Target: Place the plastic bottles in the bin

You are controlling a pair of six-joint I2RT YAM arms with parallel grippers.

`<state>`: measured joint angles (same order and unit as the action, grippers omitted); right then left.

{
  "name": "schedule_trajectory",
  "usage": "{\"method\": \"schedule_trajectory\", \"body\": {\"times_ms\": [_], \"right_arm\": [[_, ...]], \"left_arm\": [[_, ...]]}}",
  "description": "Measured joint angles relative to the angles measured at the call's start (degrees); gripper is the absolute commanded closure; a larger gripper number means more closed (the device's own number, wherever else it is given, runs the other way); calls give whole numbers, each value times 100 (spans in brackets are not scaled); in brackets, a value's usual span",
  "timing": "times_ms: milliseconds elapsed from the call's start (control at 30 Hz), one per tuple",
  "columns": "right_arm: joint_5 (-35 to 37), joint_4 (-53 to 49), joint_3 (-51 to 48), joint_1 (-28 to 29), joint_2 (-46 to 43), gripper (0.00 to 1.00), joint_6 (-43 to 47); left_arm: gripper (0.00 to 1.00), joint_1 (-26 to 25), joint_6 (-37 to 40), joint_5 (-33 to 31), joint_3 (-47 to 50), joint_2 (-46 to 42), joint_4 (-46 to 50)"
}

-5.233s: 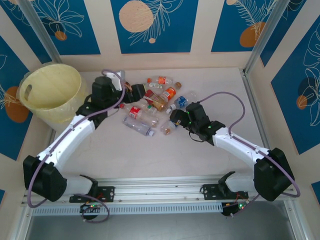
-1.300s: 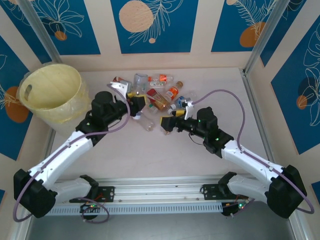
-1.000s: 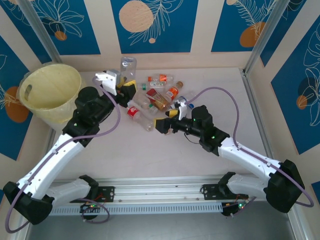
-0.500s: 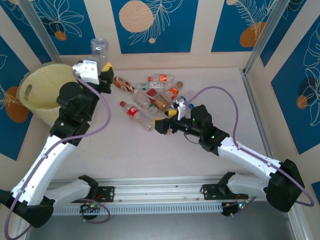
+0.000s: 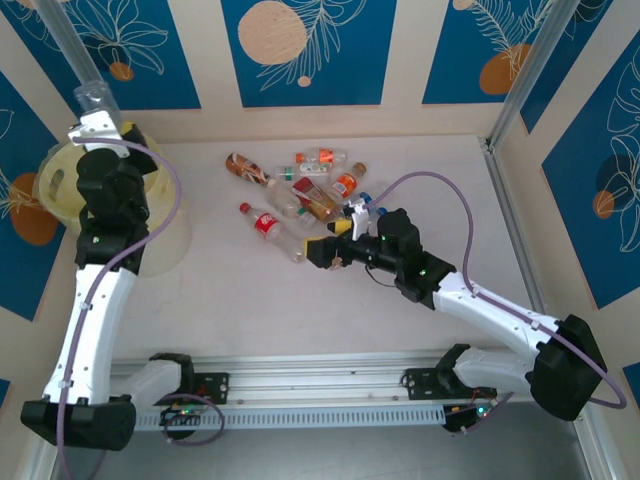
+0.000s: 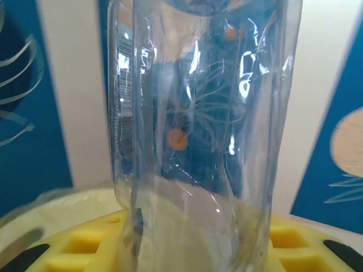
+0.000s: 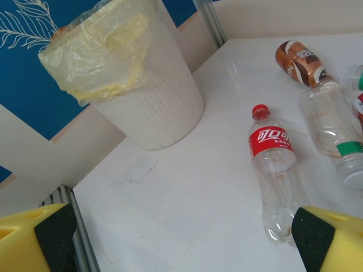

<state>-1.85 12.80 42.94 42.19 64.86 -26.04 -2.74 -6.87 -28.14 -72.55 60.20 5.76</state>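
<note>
Left gripper clamped on clear bottle, probably over the bin. Empty thin plastic: light, slick, dents easily, so grip mid-body. Right gripper wide open, near red-label bottle lying on its side.

You're looking at thin clear plastic on the held bottle: glossy, creased, strong reflections. Bin: matt ribbed pale plastic; its liner is crinkly shiny film. Table reads smooth, marble-veined, faint sheen. Red-label bottle: clear plastic, glossy printed wrap. Right gripper fingers: yellow moulded plastic, matt black pads. Your front rail: ribbed bare metal.
</note>
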Motion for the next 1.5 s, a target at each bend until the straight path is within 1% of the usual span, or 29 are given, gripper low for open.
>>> {"method": "schedule_trajectory", "body": {"times_ms": [67, 167, 300, 433, 600, 700, 800, 867, 967, 1167, 1333, 1500], "right_arm": [[13, -7, 7, 13, 0, 0, 20], [15, -7, 9, 20, 17, 0, 22], [15, -22, 13, 20, 74, 0, 24], [33, -46, 13, 24, 74, 0, 57], [37, -50, 15, 24, 76, 0, 68], [35, -76, 59, 24, 122, 0, 92], [35, -118, 129, 28, 175, 0, 127], [35, -160, 175, 42, 203, 0, 131], [35, -173, 210, 61, 238, 0, 155], [35, -214, 271, 68, 293, 0, 195], [94, -214, 273, 76, 293, 0, 212], [448, -262, 271, 76, 291, 0, 208]], "left_arm": [[69, 243, -326, -164, 57, 57, 103], [68, 437, -748, -404, 140, 155, 258], [68, 595, -1222, -702, 258, 348, 413], [66, 717, -1746, -1078, 251, 612, 824], [58, 739, -2500, -1484, 245, 754, 1438], [49, 748, -2973, -1749, 238, 748, 1690], [35, 750, -3394, -1987, 236, 748, 1985], [30, 750, -3587, -2103, 232, 748, 2188], [23, 750, -3740, -2138, 177, 737, 2286], [18, 752, -3834, -1993, 151, 693, 2334], [16, 752, -3915, -1663, 153, 584, 2341], [15, 750, -3928, -1333, 142, 535, 2302]]}}
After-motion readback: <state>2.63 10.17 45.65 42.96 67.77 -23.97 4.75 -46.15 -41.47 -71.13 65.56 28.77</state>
